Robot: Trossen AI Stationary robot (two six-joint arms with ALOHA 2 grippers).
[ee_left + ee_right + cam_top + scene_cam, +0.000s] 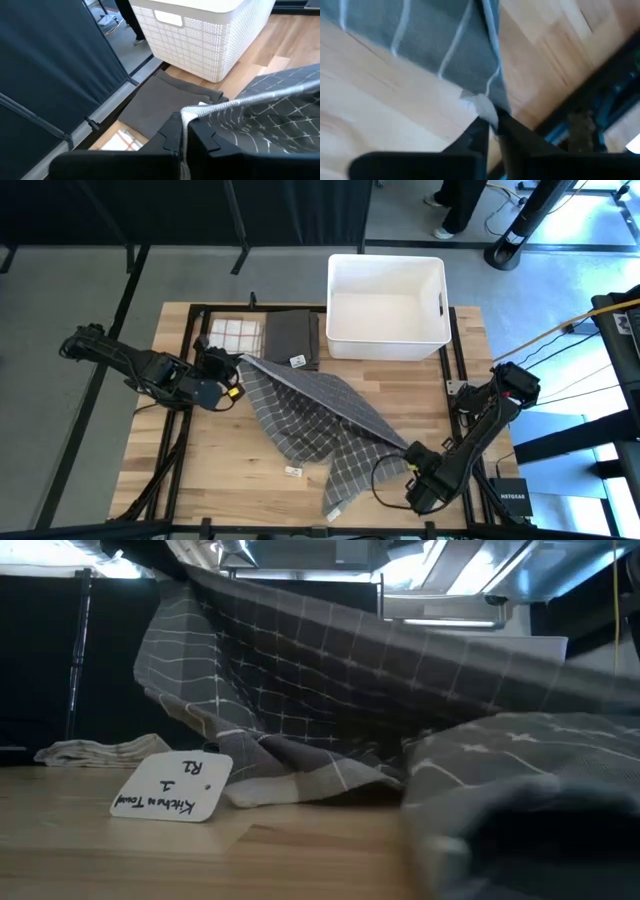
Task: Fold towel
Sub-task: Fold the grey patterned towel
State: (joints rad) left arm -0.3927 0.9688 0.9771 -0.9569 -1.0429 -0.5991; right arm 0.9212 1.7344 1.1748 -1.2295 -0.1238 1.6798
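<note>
High view: grey grid-patterned kitchen towel (310, 415) stretched diagonally across the wooden table (230, 470), from about 10 o'clock of table centre down to 5 o'clock. Left gripper (236, 366) at the 10 o'clock end, fingers pinched tight on the towel's corner. Right gripper (410, 455) at the 5 o'clock end, on the towel's other corner. White plastic basket (387, 305) at 1 o'clock, at the far edge. Folded dark towel (292, 340) at 12 o'clock, just beside the basket; folded white checked towel (238, 334) beside that. Small paper tag (293, 471) at 6 o'clock, on bare wood.

Low view: towel (330, 670) hangs raised at 11 o'clock and sags to the table, folds resting on the wood. Handwritten tag (172, 787) at 8 o'clock reads "Kitchen Towel". Pale cloth (95, 749) lies at 9 o'clock, farther back.

Left wrist view: fingers (172, 135) closed together with the towel's hemmed edge (235, 102) between them. Basket (195, 35) ahead, dark folded towel (160, 100) below it.

Right wrist view: fingertips (477, 131) nearly together, a thin bit of the towel's corner (482, 106) caught between them just over the wood.
</note>
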